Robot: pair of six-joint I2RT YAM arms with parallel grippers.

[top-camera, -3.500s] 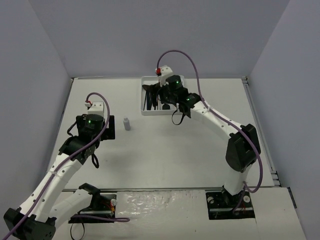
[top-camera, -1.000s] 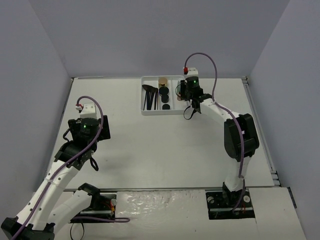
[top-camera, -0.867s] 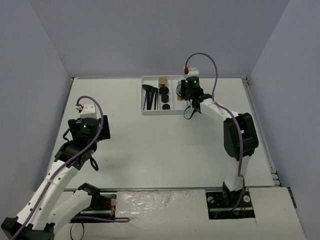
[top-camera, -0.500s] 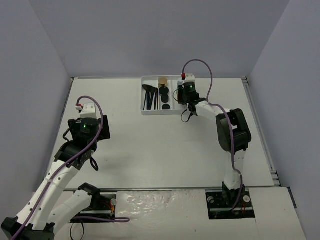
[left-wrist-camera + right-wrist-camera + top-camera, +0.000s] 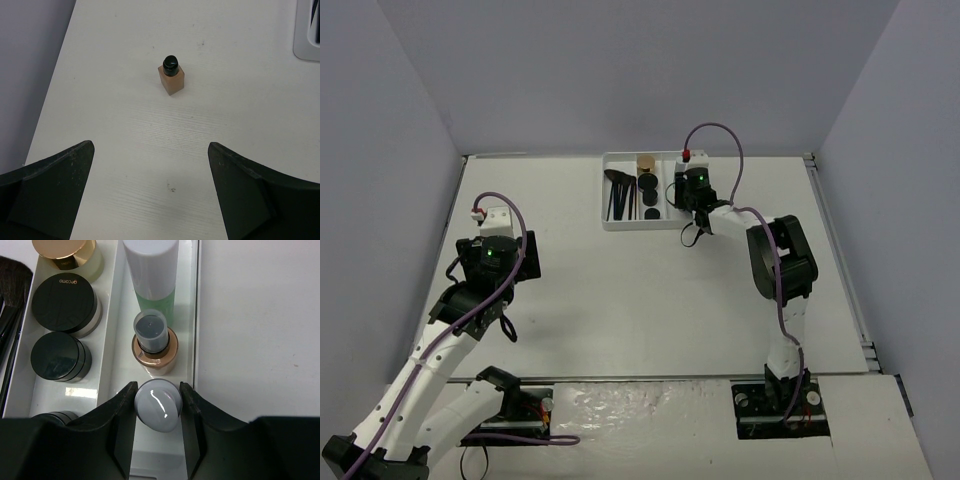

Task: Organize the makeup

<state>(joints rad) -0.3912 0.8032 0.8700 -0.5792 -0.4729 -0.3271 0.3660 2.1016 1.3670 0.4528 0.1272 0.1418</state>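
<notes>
Two arms show from above: the right end effector (image 5: 685,190) hangs over the white tray's (image 5: 604,205) right compartment, and the left end effector (image 5: 525,260) is well left of the tray. From the left wrist, its fingers stand spread wide, holding nothing. A tan bottle (image 5: 172,80) stands upright on the counter (image 5: 225,125), left of the tray. From the right wrist, the fingers pinch a grey-capped bottle (image 5: 158,409) in the tray's right compartment, just beside a bronze bottle (image 5: 155,350).
</notes>
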